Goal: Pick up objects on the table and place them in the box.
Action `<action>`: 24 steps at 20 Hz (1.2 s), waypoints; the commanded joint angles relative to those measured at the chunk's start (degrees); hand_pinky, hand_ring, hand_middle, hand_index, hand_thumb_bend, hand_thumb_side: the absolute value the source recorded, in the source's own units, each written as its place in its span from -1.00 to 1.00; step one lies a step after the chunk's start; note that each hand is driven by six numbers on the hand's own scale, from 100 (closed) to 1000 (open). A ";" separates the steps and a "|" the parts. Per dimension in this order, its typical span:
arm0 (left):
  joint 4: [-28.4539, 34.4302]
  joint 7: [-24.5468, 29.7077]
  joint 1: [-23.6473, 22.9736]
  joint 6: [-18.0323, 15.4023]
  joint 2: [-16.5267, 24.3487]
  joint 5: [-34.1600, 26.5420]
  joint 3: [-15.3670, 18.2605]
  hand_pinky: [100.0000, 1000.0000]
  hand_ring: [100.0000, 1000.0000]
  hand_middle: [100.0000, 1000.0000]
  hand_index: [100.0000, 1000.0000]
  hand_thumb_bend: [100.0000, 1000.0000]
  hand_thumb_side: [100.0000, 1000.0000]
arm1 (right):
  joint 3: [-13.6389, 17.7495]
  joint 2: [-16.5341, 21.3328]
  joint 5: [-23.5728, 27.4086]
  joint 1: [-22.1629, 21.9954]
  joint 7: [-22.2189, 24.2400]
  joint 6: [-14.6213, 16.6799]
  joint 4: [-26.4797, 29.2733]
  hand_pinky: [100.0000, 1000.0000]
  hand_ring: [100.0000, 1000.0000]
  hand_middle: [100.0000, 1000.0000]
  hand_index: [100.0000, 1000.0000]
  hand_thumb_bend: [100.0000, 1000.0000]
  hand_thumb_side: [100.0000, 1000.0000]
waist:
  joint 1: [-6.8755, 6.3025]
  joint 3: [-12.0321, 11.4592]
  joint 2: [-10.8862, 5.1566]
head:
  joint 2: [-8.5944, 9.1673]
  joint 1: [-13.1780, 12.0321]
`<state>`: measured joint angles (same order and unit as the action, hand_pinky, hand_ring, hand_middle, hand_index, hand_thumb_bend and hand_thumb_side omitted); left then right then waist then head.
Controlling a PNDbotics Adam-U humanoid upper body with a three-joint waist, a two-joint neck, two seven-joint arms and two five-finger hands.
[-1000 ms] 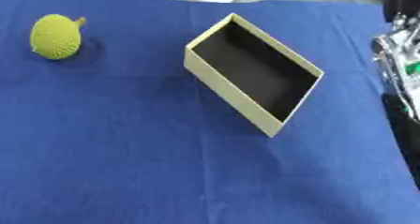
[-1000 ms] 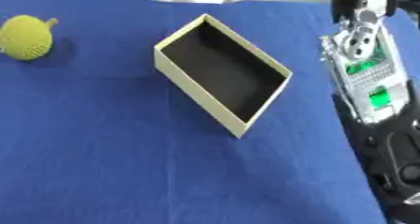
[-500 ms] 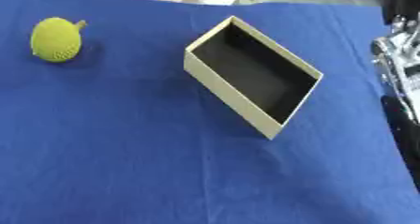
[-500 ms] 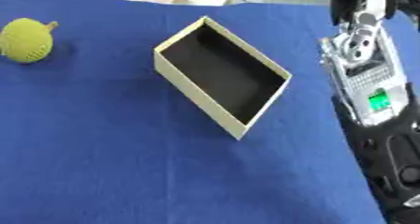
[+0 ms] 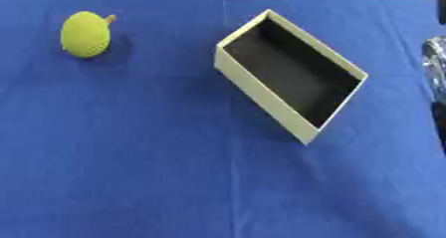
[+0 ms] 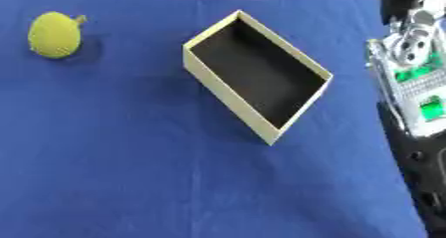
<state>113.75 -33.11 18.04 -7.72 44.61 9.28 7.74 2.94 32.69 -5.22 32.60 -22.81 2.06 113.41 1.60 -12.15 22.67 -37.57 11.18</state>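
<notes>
Only the right arm (image 6: 409, 77) shows, cut off at the edge; neither hand's fingers can be told.

An open tan box (image 6: 257, 77), dark inside, is set askew on the blue-covered worktop (image 6: 131, 172). A yellow-green round object (image 6: 55, 34) is seen well left of the box. Robot arm parts (image 6: 414, 82) are seen right of the box.

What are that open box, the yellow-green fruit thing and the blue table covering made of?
The box looks like cardboard: thin, matte beige walls with sharp folded corners and a dark inside. The yellow-green fruit has a dull, finely bumpy skin with a small brownish stem; it may be a plastic or foam model, though I can't be sure. The blue covering appears to be cloth, matte with faint fold lines.
</notes>
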 commanded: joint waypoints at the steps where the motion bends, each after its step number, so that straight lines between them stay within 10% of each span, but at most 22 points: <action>1: 0.23 1.54 2.58 6.03 7.16 4.20 -0.93 0.64 0.73 0.74 0.76 0.41 -0.36 | -0.04 1.96 -0.68 0.33 0.19 -0.17 1.18 0.58 0.58 0.58 0.70 -0.86 0.88 | -0.59 0.11 -1.26 | -0.70 0.76; 9: -7.87 15.88 11.16 11.40 13.55 11.28 -7.15 0.66 0.74 0.72 0.70 0.53 -0.28 | -0.55 2.70 -0.65 0.21 0.78 -0.18 1.18 0.58 0.58 0.58 0.70 -0.86 0.87 | -1.58 0.83 -1.69 | -2.32 1.36; 17: -18.39 39.40 20.73 8.11 11.33 17.46 -11.75 0.70 0.76 0.75 0.71 0.55 -0.16 | -0.91 2.84 -0.53 0.29 1.35 -0.21 1.18 0.58 0.59 0.58 0.70 -0.86 0.87 | -1.39 1.28 -2.34 | -3.01 3.21; 24: -26.69 46.19 24.74 6.60 8.86 20.80 -13.68 0.70 0.76 0.70 0.64 0.66 -0.24 | -1.09 2.61 -0.40 0.52 1.57 -0.23 1.18 0.58 0.59 0.58 0.70 -0.86 0.87 | -1.32 1.14 -2.49 | -2.36 0.70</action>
<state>88.08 11.99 41.71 -0.87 52.37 29.32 -6.07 1.70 33.76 -5.44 32.27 -21.44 1.75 113.41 0.45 -10.96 21.59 -40.22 12.46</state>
